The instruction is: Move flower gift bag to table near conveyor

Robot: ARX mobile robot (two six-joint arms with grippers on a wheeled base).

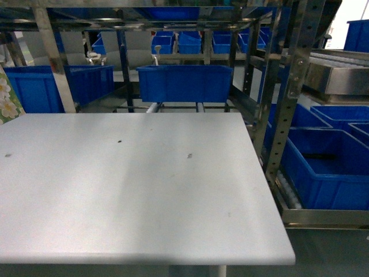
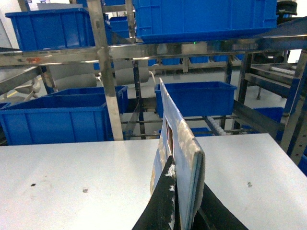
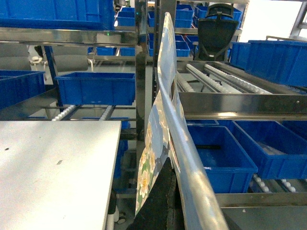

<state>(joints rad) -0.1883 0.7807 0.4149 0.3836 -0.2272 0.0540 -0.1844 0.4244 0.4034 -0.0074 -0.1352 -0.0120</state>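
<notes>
In the left wrist view my left gripper point(image 2: 187, 173) is shut on a flat glossy gift bag point(image 2: 181, 136). The bag stands edge-on above the white table point(image 2: 72, 182). In the right wrist view my right gripper point(image 3: 175, 168) is shut on a flower gift bag point(image 3: 149, 153) printed with white blossoms on green; only its left finger point(image 3: 163, 196) shows. That bag hangs off the table's point(image 3: 53, 163) right edge, in front of the shelving. The conveyor rollers point(image 3: 225, 79) run behind it. The head view shows a sliver of flower print point(image 1: 7, 101) at the far left and neither gripper.
Steel shelf posts point(image 1: 288, 86) stand just right of the table point(image 1: 132, 184), with blue bins point(image 1: 326, 167) on roller tracks below. More blue bins point(image 1: 184, 82) sit behind the table's far edge. A steel ledge point(image 3: 240, 103) crosses the right wrist view.
</notes>
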